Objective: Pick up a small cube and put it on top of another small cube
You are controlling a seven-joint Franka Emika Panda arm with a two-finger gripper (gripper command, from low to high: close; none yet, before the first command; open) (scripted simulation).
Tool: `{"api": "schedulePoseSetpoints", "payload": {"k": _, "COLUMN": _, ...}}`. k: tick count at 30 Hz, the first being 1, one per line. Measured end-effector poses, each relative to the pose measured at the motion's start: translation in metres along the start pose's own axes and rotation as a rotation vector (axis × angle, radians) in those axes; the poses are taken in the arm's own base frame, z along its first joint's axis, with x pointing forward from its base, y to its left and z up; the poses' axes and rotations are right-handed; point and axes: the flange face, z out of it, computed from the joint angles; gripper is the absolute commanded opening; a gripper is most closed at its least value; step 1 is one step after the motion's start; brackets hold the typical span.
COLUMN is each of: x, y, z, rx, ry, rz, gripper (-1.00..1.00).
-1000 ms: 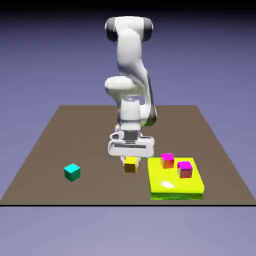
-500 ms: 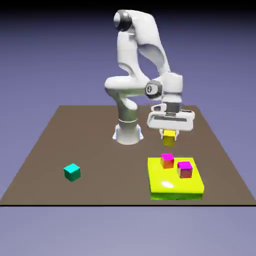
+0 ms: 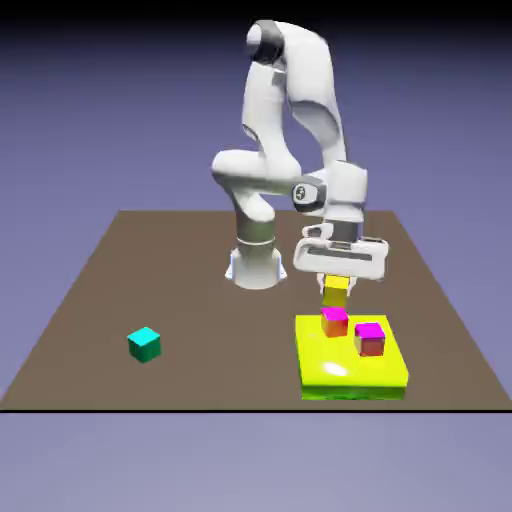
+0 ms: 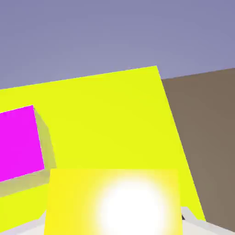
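The small cube [image 3: 336, 293], yellow on top with orange sides, hangs in the air with my gripper [image 3: 337, 281] shut on it. Directly below it, with a small gap, sits the other small cube [image 3: 334, 321], magenta-topped with bright orange sides, on the far left part of a yellow-green slab [image 3: 350, 372]. In the hand view the held yellow cube [image 4: 114, 202] fills the bottom with a white glare. A magenta top [image 4: 18, 144] shows at the left over the slab [image 4: 114, 114]; I cannot tell which cube it belongs to.
A second magenta-topped cube [image 3: 369, 338] with darker red-brown sides stands on the slab just right of the first. A teal cube [image 3: 144, 344] lies on the brown table [image 3: 150, 270] at the exterior view's left. The robot's base [image 3: 256, 262] stands behind.
The gripper lifted the yellow cube from the table, carried it to the exterior view's right, and has now come down to just above the bright-orange-sided magenta cube.
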Motion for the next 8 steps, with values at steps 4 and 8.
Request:
{"api": "schedulePoseSetpoints", "payload": {"k": 4, "x": -0.002, "y": 0.001, "z": 0.011, "rx": 0.001, "ry": -0.013, "rz": 0.003, "gripper": -1.0}}
{"api": "schedulePoseSetpoints", "payload": {"k": 8, "x": -0.005, "y": 0.003, "z": 0.02, "rx": 0.006, "ry": -0.03, "rz": 0.007, "gripper": 1.0}}
